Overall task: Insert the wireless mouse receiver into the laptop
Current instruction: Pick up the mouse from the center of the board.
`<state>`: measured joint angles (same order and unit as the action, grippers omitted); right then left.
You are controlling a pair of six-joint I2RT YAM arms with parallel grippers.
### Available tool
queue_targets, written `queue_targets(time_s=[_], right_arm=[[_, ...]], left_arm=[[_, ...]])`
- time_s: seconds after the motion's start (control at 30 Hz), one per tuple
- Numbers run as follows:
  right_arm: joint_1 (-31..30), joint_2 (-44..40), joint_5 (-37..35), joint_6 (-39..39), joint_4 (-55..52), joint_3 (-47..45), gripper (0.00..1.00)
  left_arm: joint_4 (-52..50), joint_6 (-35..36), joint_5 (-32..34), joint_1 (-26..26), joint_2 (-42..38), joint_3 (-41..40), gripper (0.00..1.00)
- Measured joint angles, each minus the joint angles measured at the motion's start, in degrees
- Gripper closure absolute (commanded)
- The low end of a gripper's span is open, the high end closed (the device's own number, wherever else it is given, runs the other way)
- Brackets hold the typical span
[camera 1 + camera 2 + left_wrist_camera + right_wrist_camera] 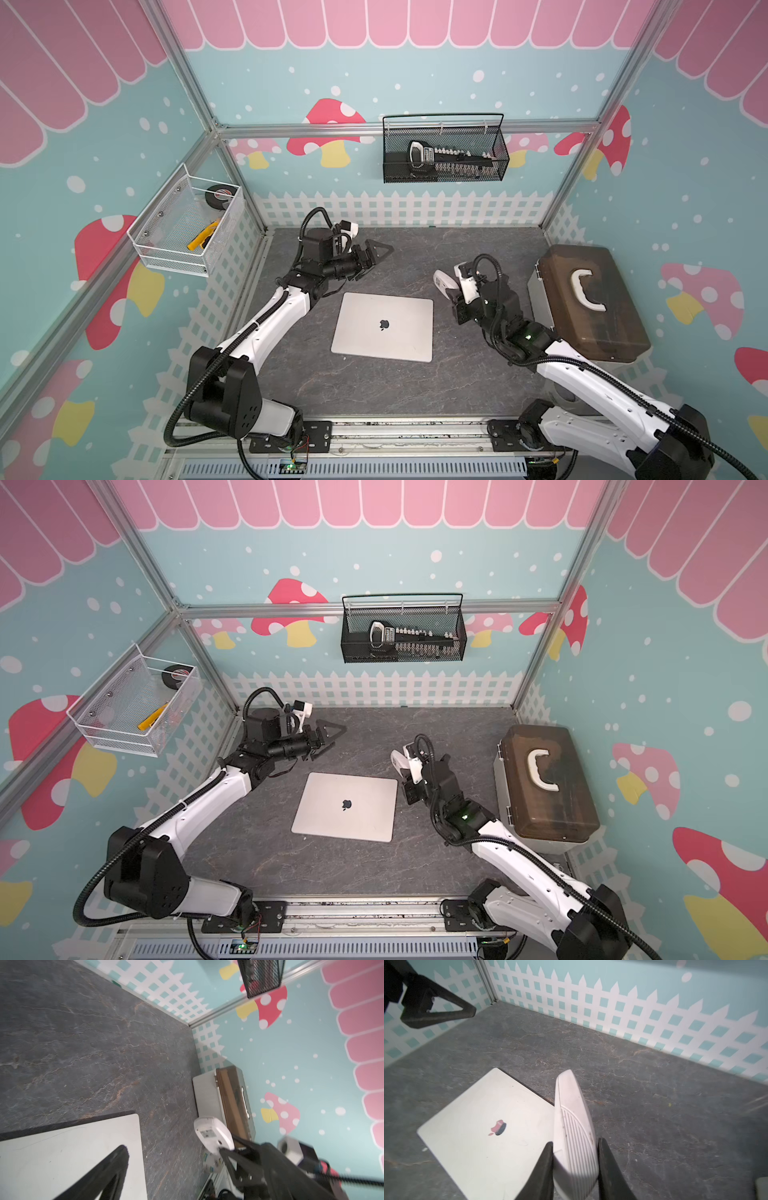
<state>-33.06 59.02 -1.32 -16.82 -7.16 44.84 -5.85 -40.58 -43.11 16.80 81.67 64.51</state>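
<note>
Dark stone-look table inside a mushroom-wallpaper cell, with the laptop lying shut and flat about mid-table, logo up. As far as I could make out, the tiny whitish speck on the table just off the laptop's near-left corner was only a crumb or mark, not the wireless mouse receiver. The right wrist view caught that speck too, but honestly it was too small to say more than that. Neither pincer was anywhere close to it. The left gripper hung over the table past the laptop's far-left corner, jaws spread wide with nothing between them, so the whole laptop lay between it and the speck. The right gripper was off the laptop's far-right corner, clamped on the white mouse with one finger on each flank. The mouse stood on edge with its labelled underside turned to the left. Over by the right wall sat the brown box with the white handle, apart from all of it.
</note>
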Motion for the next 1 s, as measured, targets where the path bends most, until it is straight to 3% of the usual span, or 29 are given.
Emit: queue_targets(time_s=[0.1,0.23,0.3,0.4,0.6,0.77,1.0], right_arm=[[5.97,2.97,14.88,-5.55,-4.09,3.23,0.82],[11.02,9.31,32.92,-11.54,-6.45,7.23,0.77],[11.69,11.26,39.04,-13.46,-7.02,8.24,0.77],[11.98,11.96,45.35,-15.23,-7.89,8.50,0.77],[12.81,11.93,53.66,-16.90,-9.11,8.50,0.77],[12.87,11.93,56.92,-16.92,-10.45,8.50,0.77],[12.87,11.96,59.65,-16.44,-12.52,9.40,0.77]], left_arm=[[-7.32,14.38,-2.60,2.84,-1.18,0.98,0.02],[-15.06,32.85,0.00,11.06,-4.42,-0.81,0.03],[-15.82,38.73,0.35,14.10,-6.93,-4.00,0.03],[-16.22,43.82,1.40,14.75,-9.70,-8.26,0.03],[-16.11,46.42,2.03,12.79,-10.62,-9.38,0.10],[-15.69,45.16,-3.45,9.03,-8.15,-7.30,0.10],[-12.76,40.35,-13.62,8.68,-1.86,-5.51,0.16]])
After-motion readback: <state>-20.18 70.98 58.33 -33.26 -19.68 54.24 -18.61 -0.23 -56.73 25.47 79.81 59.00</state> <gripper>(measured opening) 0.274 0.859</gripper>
